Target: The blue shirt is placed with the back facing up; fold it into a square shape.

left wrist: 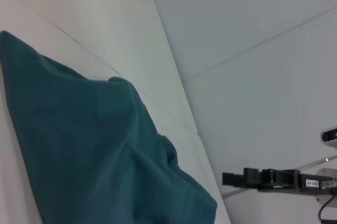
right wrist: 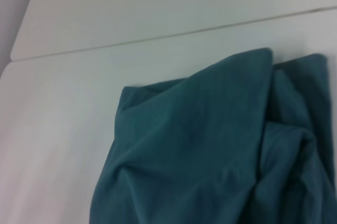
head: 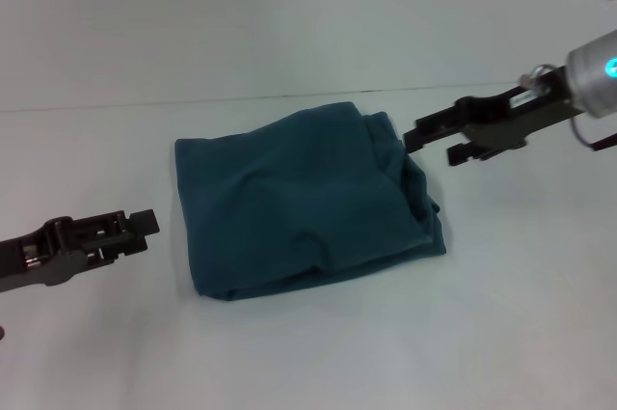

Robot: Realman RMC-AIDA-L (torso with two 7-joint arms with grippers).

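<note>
The dark teal-blue cotton shirt (head: pixel 308 203) lay mid-counter (head: pixel 289 352), already a rough, rumpled square. Both hands hung clear: left hand (head: pixel 145 222) looked partly open and empty, right hand (head: pixel 434 143) slightly parted. Probably only smoothing the bunched right edge remained.

Blue shirt (head: pixel 304 203): soft matt cloth, creased. Table (head: pixel 289 352): smooth, matt white. Right gripper (head: pixel 439 142): looked like black matt plastic.
</note>
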